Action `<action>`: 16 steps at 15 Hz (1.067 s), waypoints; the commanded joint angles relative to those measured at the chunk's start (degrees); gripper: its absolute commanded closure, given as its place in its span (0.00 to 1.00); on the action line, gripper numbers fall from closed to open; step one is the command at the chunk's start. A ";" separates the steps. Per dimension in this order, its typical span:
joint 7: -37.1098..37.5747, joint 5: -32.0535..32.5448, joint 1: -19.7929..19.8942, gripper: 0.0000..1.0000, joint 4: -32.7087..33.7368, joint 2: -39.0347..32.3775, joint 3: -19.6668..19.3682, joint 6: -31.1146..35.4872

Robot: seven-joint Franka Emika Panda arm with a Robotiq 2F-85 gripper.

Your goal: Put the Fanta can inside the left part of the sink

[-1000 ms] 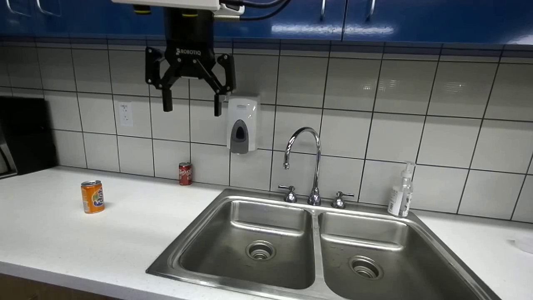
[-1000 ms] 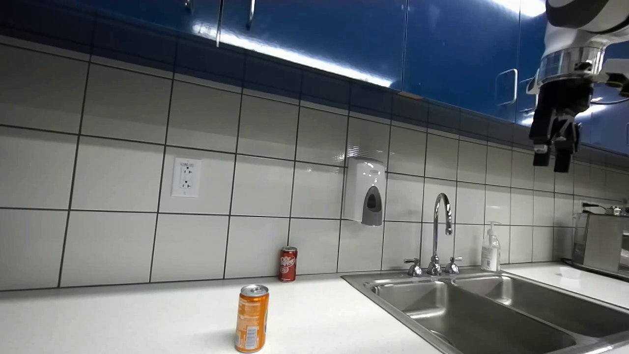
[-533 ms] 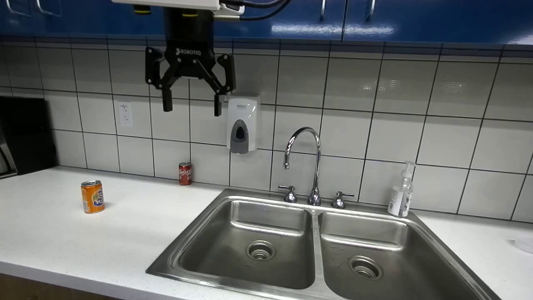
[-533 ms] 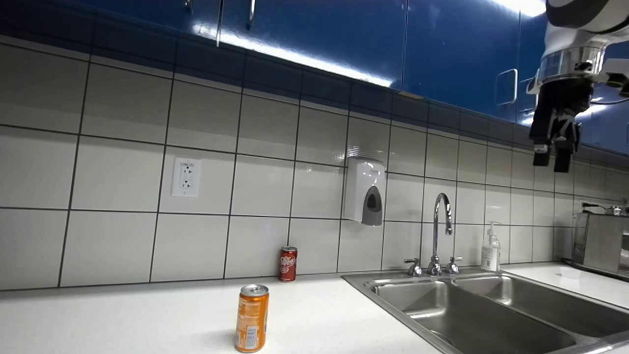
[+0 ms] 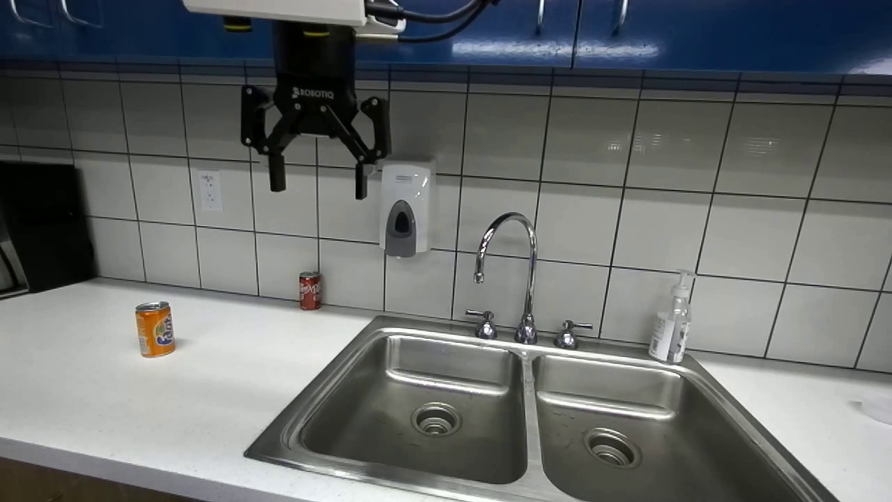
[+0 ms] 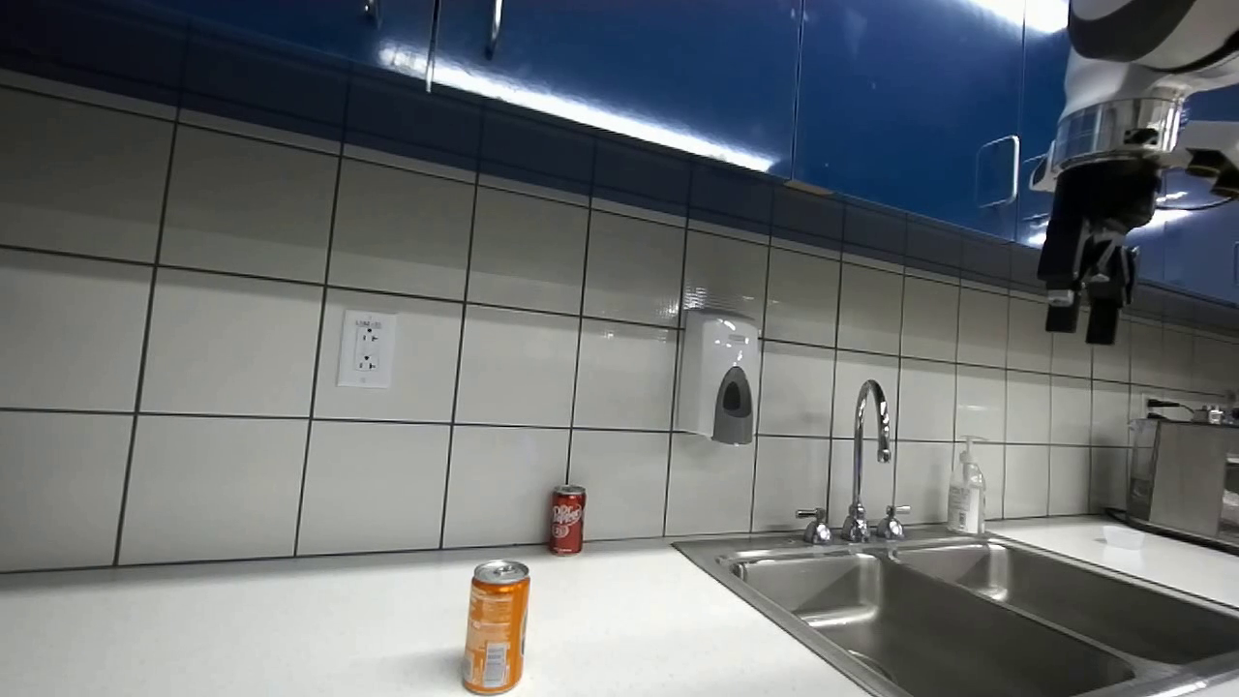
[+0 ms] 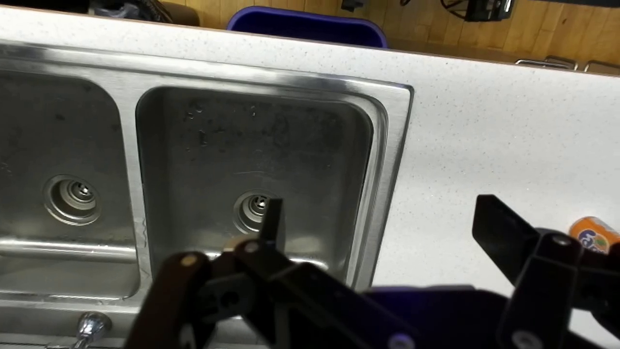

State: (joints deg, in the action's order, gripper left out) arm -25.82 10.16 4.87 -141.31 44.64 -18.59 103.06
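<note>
in both exterior views, one tiled wall (image 5: 752, 139). above it, one row of blue cabinets (image 5: 732, 35). below, one white counter (image 5: 83, 404), with one steel double sink (image 5: 320, 390) set in: two basins side by side, namely the left part of the sink (image 5: 376, 446) and its twin basin (image 5: 669, 460), one drain (image 5: 436, 419) in each. raised well over the counter, one gripper (image 5: 319, 192), black, lettered robotiq in white, jaws spread wide. along the sink's back edge, one chrome faucet (image 5: 532, 279) with two handles (image 5: 566, 338). on the wall, one soap dispenser (image 5: 406, 209), small print too fine to make out. at one back corner of the sink, one pump bottle (image 5: 671, 331), label unreadable. on the wall, one outlet (image 6: 367, 348) with two sockets. on the counter, two cans, both upright: one fanta can (image 5: 155, 330), orange, between front and back edges, well apart from the sink's side edge, blue fanta lettering partly in sight; one red can (image 6: 567, 521), reading dr pepper, by the counter's back edge, near the sink's other back corner.
</note>
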 commanded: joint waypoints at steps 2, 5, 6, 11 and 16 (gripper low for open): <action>0.19 0.14 -1.18 0.00 -1.05 -1.72 2.08 0.96; 0.50 0.42 -2.28 0.00 -1.96 -2.72 3.83 1.14; 0.48 0.59 -2.63 0.00 -2.17 -3.02 4.43 1.13; 0.28 1.19 -4.71 0.00 -4.95 -2.97 7.88 5.08; 0.03 -0.06 -8.10 0.00 -8.29 -3.99 9.89 11.93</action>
State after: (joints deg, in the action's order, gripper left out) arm -25.76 10.17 -1.93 -147.41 41.01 -10.31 110.87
